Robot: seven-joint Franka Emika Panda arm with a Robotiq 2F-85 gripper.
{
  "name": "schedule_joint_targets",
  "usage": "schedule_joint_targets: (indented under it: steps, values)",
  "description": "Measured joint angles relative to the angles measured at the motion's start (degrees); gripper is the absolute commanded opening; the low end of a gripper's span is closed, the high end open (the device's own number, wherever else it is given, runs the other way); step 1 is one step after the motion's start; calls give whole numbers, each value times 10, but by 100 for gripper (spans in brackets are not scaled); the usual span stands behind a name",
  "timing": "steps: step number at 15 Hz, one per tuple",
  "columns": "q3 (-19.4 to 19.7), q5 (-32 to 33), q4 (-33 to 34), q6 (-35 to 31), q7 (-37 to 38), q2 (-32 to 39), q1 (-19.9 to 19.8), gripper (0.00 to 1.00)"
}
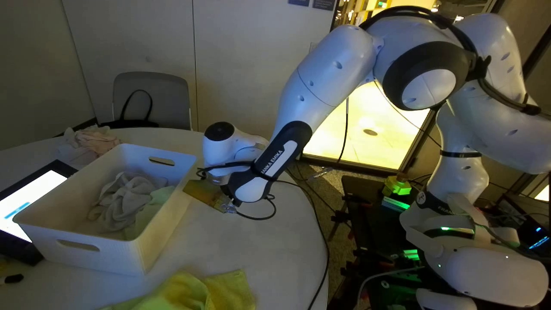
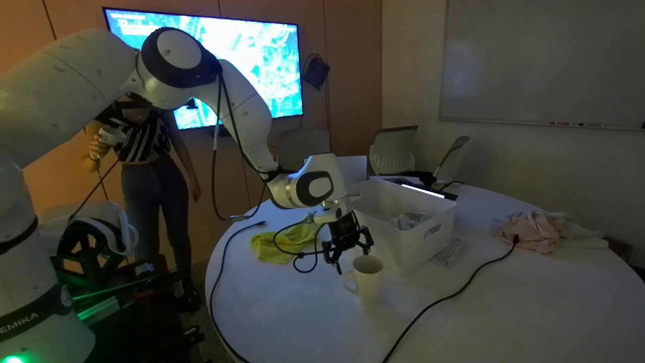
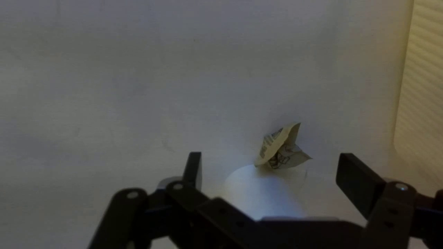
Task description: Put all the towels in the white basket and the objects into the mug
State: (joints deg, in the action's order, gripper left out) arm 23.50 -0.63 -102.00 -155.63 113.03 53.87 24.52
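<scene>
Jaws gape over crumpled paper (image 3: 284,152), basket wall (image 3: 423,97) to one side, open tabletop (image 3: 121,90) opposite.

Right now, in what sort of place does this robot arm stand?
Probably a meeting room, perhaps in an office. An exterior view shows a large lit screen, a whiteboard and chairs, which suggest people gather and present here.
</scene>
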Motion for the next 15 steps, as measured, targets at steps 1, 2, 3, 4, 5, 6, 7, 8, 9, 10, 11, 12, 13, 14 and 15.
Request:
schedule_joint_targets:
  steps: [1,2,3,4,5,6,7,8,9,10,11,12,13,14,15]
  values:
    - [-6,2,4,4,0,2,-8,100]
    - [-12,2,9,8,-1,4,-16,100]
    - [-19,3,13,12,-1,6,-24,100]
    - [-25,3,19,15,-2,9,-33,100]
    - [-30,3,24,17,-2,12,-40,100]
    - [-34,3,29,19,-3,16,-46,100]
    - [-38,3,34,21,-4,19,-52,100]
    - [-41,3,39,23,-5,23,-57,100]
    - [-43,3,44,25,-6,27,-62,100]
    - [-45,3,48,27,-6,31,-65,100]
    - [-47,3,53,31,-7,34,-68,100]
    - [-48,3,57,35,-7,37,-70,100]
    - [-49,3,60,39,-7,40,-73,100]
    - [-50,3,64,43,-7,43,-75,100]
    - [-51,3,67,47,-7,45,-76,100]
